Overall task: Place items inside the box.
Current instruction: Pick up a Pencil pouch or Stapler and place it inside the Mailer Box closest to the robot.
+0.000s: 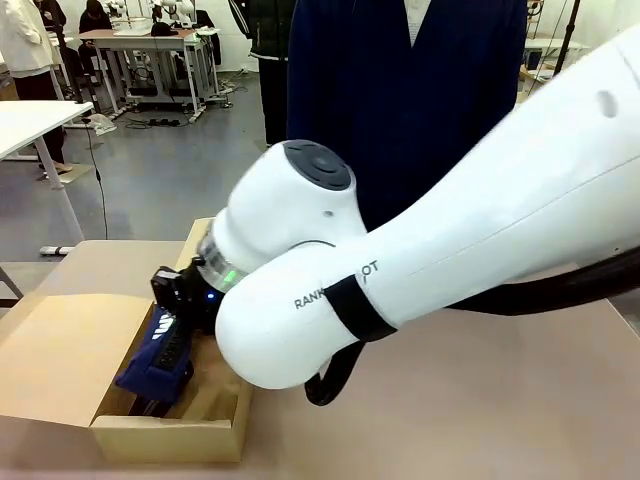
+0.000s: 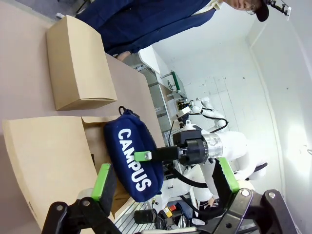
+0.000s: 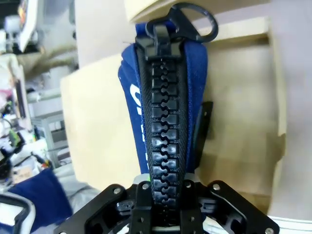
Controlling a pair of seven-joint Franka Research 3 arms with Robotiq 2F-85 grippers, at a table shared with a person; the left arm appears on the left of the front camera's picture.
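The navy "CAMPUS" pencil case [image 1: 160,352] is gripped along its zipped edge by the right claw [image 1: 172,312], whose jaws are clamped shut on it. The case is hung end-down from that claw, and its lower end appears to be dipped into the open cardboard box [image 1: 170,435] directly beneath. It has not yet been let go, so this placement is judged nearly done, with lowering and release left.

A dark item [image 3: 204,122] is seen on the box floor just beside the case, but which item it is cannot be told.

In the right wrist view the zipper [image 3: 163,122] and its black pull ring [image 3: 187,19] are shown running out from the claw. The white lettering [image 2: 131,158] is readable in the left wrist view, where the left claw [image 2: 163,168] is held wide open and empty, short of the case.
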